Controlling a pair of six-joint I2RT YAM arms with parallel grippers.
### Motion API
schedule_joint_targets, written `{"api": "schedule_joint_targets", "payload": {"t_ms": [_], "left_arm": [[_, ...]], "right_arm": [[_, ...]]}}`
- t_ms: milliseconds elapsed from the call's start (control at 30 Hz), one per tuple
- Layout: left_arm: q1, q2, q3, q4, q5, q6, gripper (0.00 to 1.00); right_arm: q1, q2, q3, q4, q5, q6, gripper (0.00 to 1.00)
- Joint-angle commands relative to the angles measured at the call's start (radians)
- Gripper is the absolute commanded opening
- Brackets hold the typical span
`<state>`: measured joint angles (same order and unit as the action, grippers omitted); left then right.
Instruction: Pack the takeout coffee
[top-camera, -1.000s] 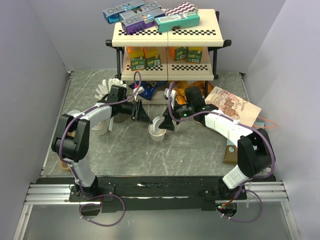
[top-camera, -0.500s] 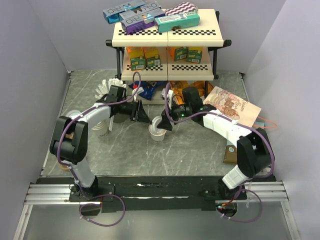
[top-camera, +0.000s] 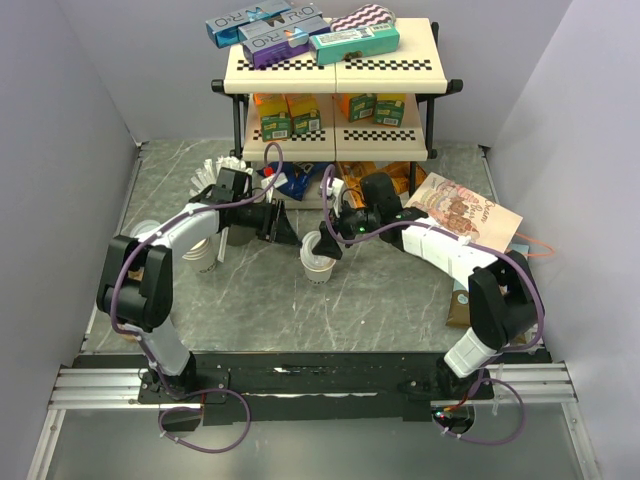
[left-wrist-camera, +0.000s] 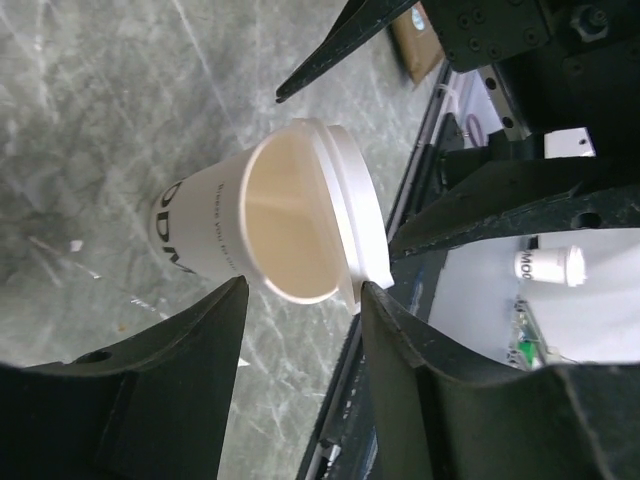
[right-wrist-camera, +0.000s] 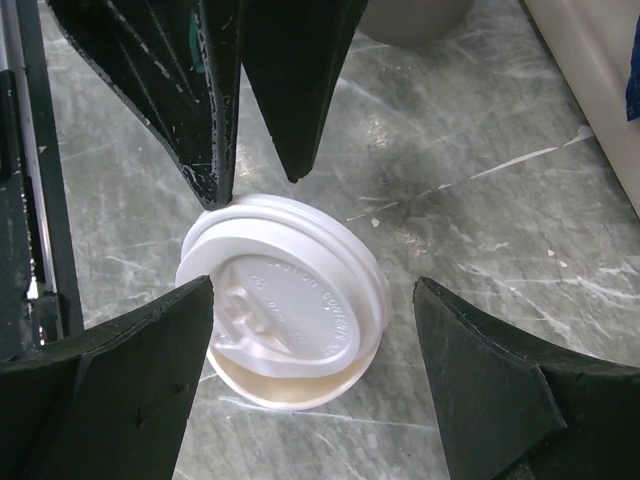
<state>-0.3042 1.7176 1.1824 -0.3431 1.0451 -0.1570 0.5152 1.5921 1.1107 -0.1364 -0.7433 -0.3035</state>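
- The takeout coffee (left-wrist-camera: 215, 235) stands upright on the counter (top-camera: 400, 290), straight ahead of the left gripper (left-wrist-camera: 302, 290) and just off its fingertips.
- The left gripper's fingers are parted with nothing between them. In the right wrist view their two dark tips hang just beyond the cup's far side. One tip comes so close to the lid's edge that I cannot tell whether it touches.
- The right gripper (right-wrist-camera: 312, 290) is spread wide around the cup, one finger on each side. Bare counter shows between the right-hand finger and the cup, so it grips nothing.
- A white plastic lid (right-wrist-camera: 285, 300) lies tilted across the cup's mouth rather than pressed down. From the right gripper it covers nearly the whole opening, leaving only a thin crescent of the cream inside on the nearer side.
- From the left gripper the lid is seen almost edge-on, leaning against the far part of the rim, and most of the inside is open to view.
- The lid's raised lettering is too faint to read.
- The dark print on the cup's side curves out of sight, so only a few letters show.
- From above, the right gripper's fingers hide part of the cup's rim.
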Motion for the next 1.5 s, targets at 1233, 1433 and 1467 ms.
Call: {"api": "schedule_joint_targets", "payload": {"t_ms": [1233,1433,1467], "left_arm": [[-0.046,0.034,0.031,-0.025,-0.135,0.062,0.54],[-0.053,0.036,0.040,-0.028,-0.119,0.068,0.53],[-0.055,0.033,0.043,-0.028,-0.120,0.070,0.53]], "right_arm": [[0.017,0.008,0.048,-0.019,0.045,0.012,0.86],[0.017,0.000,0.044,-0.016,0.038,0.018,0.86],[0.017,-0.003,0.044,-0.009,0.041,0.018,0.86]]}}
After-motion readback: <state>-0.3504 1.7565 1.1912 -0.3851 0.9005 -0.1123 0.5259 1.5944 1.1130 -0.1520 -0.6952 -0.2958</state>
